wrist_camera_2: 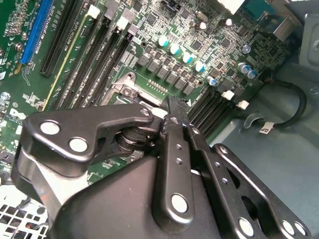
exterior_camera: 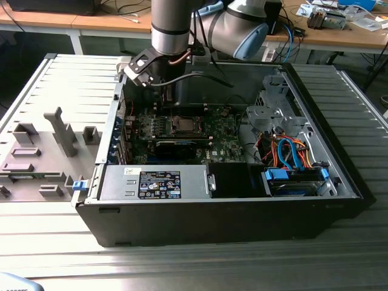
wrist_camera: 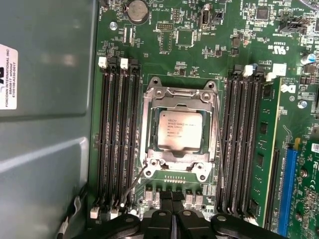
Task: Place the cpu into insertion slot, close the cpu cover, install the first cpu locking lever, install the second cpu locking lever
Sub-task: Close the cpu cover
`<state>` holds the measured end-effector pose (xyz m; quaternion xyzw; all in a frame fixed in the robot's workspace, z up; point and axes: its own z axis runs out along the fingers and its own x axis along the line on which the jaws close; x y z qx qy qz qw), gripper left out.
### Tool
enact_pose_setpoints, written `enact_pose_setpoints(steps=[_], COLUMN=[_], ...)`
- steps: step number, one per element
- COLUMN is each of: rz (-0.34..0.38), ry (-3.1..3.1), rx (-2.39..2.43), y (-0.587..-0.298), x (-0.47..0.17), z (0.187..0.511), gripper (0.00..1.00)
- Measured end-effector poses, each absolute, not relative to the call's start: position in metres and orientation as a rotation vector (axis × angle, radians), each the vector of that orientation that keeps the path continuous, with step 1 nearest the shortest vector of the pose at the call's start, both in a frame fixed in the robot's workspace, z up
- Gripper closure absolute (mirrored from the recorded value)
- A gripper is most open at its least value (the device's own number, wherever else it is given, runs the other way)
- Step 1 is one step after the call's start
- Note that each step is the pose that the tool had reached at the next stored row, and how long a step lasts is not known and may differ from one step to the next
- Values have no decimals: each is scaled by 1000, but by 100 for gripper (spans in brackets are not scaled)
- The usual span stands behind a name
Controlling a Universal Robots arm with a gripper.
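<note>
Two black fingers of the gripper [wrist_camera: 173,200] are pressed together, with no gap between them and nothing held in them. In the second wrist view the gripper [wrist_camera_2: 172,107] shows its fingertip pointing down to the green motherboard [wrist_camera_2: 164,20], close above it; whether it touches the board I cannot tell.

In the first wrist view the fingers stand just beside the insertion slot [wrist_camera: 202,172], over the small row of components at its edge. The cpu [wrist_camera: 180,130] lies flat inside the slot, its dull silver top facing up. The cpu cover [wrist_camera: 213,124] is folded down over it, so the chip shows through the square window of the frame. From one corner of the slot a thin silvery lever rod [wrist_camera: 133,183] runs out slanted across the nearest memory slots [wrist_camera: 117,139]. Long black memory slots lie on both sides of the socket, and a blue slot [wrist_camera: 285,189] lies further away, past one group of them. A round coin battery [wrist_camera: 137,10] sits on the board on the far side of the socket from the fingers.

In the exterior view the arm [exterior_camera: 170,27] reaches down into the open computer case [exterior_camera: 212,212], and the gripper [exterior_camera: 171,104] hangs just beside the cpu [exterior_camera: 182,125]. Orange and blue cables [exterior_camera: 291,151] lie in the case at the exterior view's right. The case rests on a ribbed metal table [exterior_camera: 60,242], with a grey tray of fixtures [exterior_camera: 36,151] at the exterior view's left.
</note>
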<state>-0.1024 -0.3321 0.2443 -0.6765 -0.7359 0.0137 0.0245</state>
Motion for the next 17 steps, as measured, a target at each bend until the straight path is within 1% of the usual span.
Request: enact_pose_setpoints(steps=[17], rz=[42], ry=[-2276], rx=[-2093], y=[-332], x=[-109], z=[244], gripper=[89])
